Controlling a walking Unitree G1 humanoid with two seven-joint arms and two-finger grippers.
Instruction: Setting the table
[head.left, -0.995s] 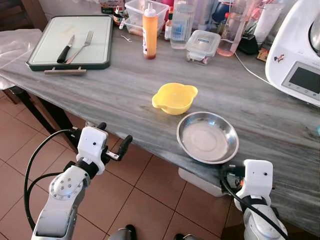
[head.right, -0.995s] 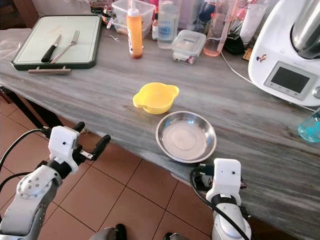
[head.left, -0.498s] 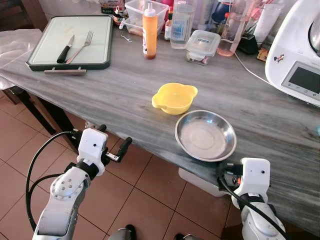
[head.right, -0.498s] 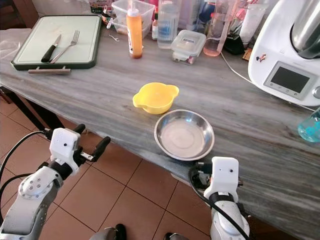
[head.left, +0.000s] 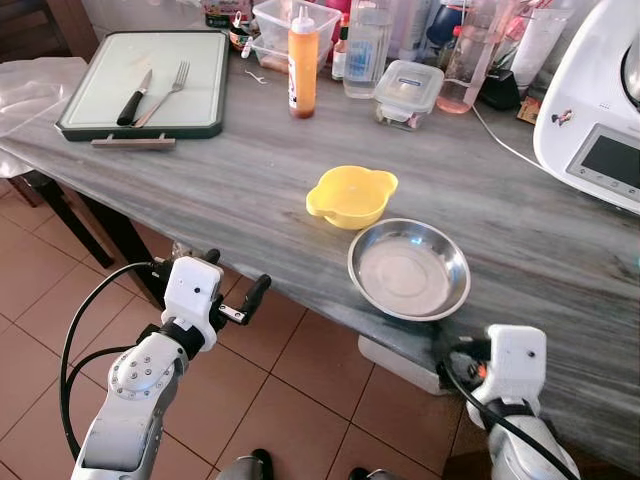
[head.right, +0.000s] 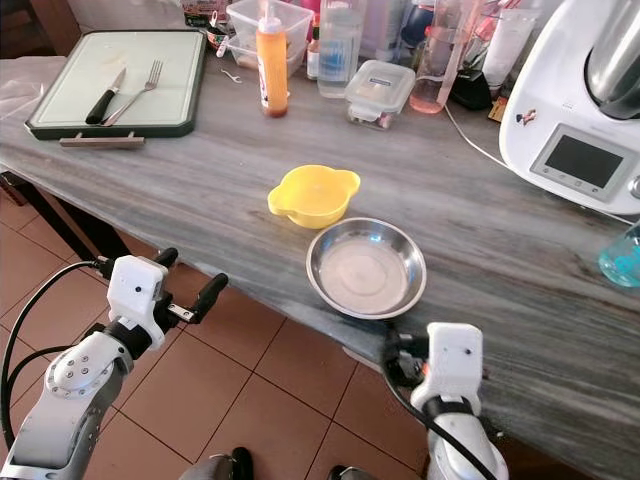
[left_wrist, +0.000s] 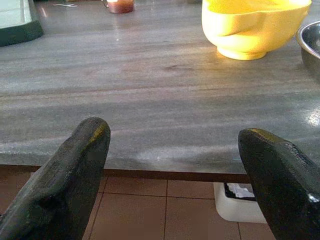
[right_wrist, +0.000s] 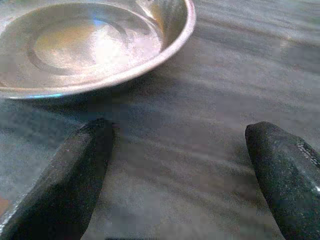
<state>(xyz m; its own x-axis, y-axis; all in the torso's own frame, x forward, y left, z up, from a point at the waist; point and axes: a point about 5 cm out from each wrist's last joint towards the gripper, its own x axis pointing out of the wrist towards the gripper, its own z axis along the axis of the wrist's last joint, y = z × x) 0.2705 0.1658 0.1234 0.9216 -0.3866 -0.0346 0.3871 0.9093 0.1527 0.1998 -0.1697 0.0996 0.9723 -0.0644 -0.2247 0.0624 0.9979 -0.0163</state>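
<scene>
Right hand (right_wrist: 180, 165) open, empty, just short of steel plate (head.left: 408, 270) at near tabletop (head.left: 200, 200) edge; best approached low, one finger under rim. Left hand (left_wrist: 175, 165) open, empty

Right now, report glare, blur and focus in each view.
Eye views: sharp and evenly lit, soft sheen inside the steel dish. Left wrist view: yellow bowl crisp, near fingers soft, pale glare along the counter. Right wrist view: hazy, bright reflections in the dish, fingers blurred.
</scene>
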